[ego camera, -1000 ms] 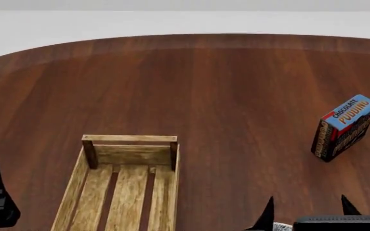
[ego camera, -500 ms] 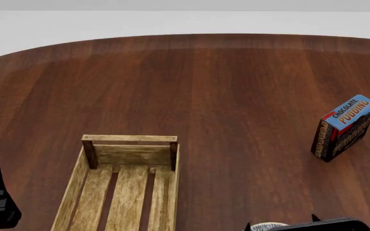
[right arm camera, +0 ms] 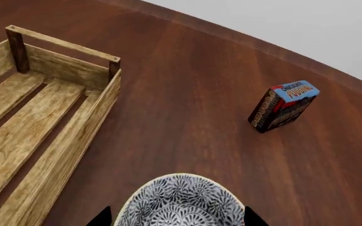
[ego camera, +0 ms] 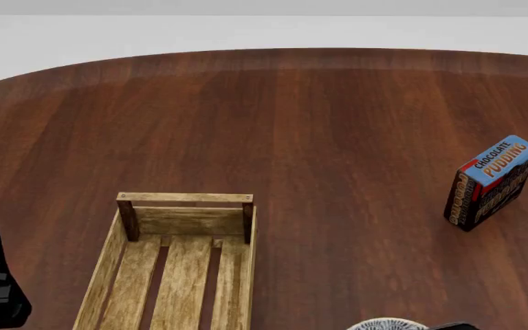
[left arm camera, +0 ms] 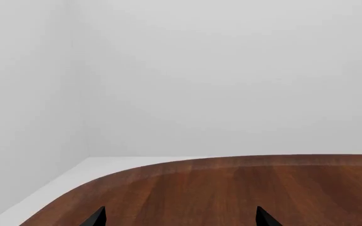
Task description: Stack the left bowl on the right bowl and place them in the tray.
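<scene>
Presently, item: patterned bowl [right arm camera: 179,201], white with a dense dark floral print; I see only one, and its rim also shows as a sliver at the near edge of the head view.
Location: on the table [ego camera: 319,124], just beside the tray's right long side, outside it, close under my right arm.
Second bowl: not visible in any view; I cannot say where it sits.
Tray [ego camera: 183,265]: light-wood crate, slatted bottom, nothing visible inside it.
Right gripper [right arm camera: 176,217]: two dark fingertips spread wide, one either side of the bowl's rim, gripping nothing.
Left gripper [left arm camera: 179,217]: tips well apart over bare table, holding nothing.
Handling, my judgement: looks like glazed ceramic, so rigid, moderately heavy, smooth and slippery, liable to chip if knocked against the crate wall or another bowl.
Grip point, my judgement: pinch the rim wall, one finger inside and one outside, not across the full width.
Bystander: chocolate pudding box [ego camera: 489,181], upright, well apart to the right.
</scene>
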Tool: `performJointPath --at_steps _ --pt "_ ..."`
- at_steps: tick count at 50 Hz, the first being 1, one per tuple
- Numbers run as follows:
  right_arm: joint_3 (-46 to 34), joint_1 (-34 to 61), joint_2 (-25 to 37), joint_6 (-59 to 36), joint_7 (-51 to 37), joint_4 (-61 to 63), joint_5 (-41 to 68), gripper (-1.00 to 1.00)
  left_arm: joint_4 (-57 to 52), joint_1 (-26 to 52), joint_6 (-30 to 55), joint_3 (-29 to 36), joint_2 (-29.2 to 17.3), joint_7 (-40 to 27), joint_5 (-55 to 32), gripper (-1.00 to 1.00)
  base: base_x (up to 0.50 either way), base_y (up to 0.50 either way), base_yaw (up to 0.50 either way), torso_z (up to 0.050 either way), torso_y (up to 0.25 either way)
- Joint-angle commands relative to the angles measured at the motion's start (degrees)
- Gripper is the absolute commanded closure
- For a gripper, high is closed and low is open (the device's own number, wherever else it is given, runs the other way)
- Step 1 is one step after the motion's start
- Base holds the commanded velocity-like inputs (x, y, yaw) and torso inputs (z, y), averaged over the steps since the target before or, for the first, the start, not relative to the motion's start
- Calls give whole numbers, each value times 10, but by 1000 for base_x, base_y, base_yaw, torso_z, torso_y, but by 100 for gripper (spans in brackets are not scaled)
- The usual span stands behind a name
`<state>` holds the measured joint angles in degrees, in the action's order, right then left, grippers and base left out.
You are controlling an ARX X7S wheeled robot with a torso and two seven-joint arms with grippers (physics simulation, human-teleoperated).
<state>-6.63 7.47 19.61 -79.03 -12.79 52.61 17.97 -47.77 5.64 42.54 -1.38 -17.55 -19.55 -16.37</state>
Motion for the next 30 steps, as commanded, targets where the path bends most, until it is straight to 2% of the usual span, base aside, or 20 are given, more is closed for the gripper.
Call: performJointPath --at_steps 1,30 --pt "-18 -8 5 10 5 -20 6 -100 -3 1 3 2 -2 -4 -2 -100 0 0 0 0 0" --pt "-72 -19 5 65 15 -109 6 -100 0 2 -1 4 -7 -10 -8 -100 0 0 0 0 0"
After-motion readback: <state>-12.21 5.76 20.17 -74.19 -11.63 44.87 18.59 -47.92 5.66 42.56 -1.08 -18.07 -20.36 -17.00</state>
